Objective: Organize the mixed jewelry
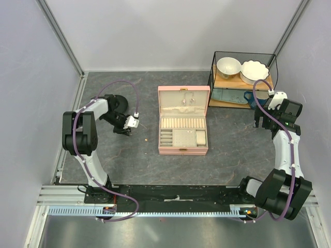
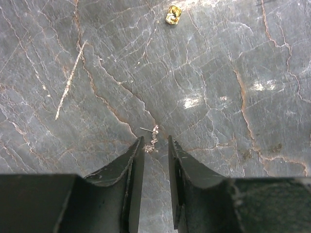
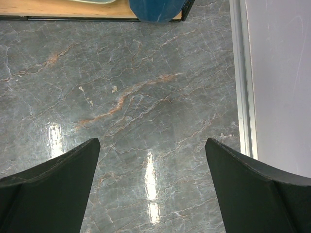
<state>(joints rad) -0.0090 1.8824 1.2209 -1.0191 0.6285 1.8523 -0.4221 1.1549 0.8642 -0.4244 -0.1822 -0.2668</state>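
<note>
Asker: Fingers [image 2: 121,184] fill the foreground. Why so low and narrow?

Arm: My left gripper [image 2: 156,141] is slightly parted, pinching nothing, to suit a speck. A pale piece [image 2: 154,135] lies on the table [image 2: 218,73] right at its tips; a gold piece [image 2: 172,14] sits well ahead. My right gripper [image 3: 151,141] hangs spread wide, idle.

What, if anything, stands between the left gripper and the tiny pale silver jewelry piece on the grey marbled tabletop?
Nothing visible does. The tiny pale silver jewelry piece lies on the grey marbled tabletop right at the tips of the left gripper, whose jaws stand slightly apart. The small gold piece sits well beyond it.
</note>
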